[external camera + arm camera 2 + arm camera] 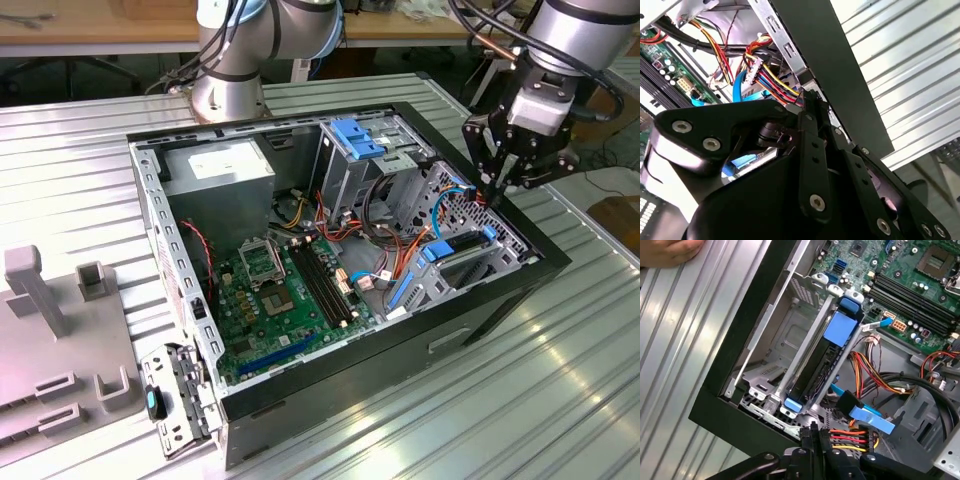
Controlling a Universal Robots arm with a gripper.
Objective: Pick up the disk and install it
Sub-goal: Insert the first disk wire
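So the black end effector (497, 190) is hanging right at the top edge of the open black desktop computer case (500, 300), on the exterior view's right, its tips down among the red, yellow and black power wires (850, 439) next to the case wall. In both wrist views the fingers (812, 150) look pressed together to a narrow point but not fully shut, so it's most likely holding something thin, probably a wire or connector.

The disk, a dark flat drive framed by a blue plastic carrier (825, 365), is sitting in the grey metal drive bay (785, 340) inside the case, just beside the end effector. It runs lengthwise along the bay, blue tabs at both ends, with a flat blue data cable (865, 415) lying close to its near end.

Room is tight here: the case wall on one side, the wire bundle and bay rails on the other. The middle of the case is more open, over the green motherboard (280, 300). Outside the case, the ribbed silver metal desk (520, 400) has bare space along the case's edge. A person's hand (670, 251) rests on the desk in the first wrist view, well apart from the end effector.
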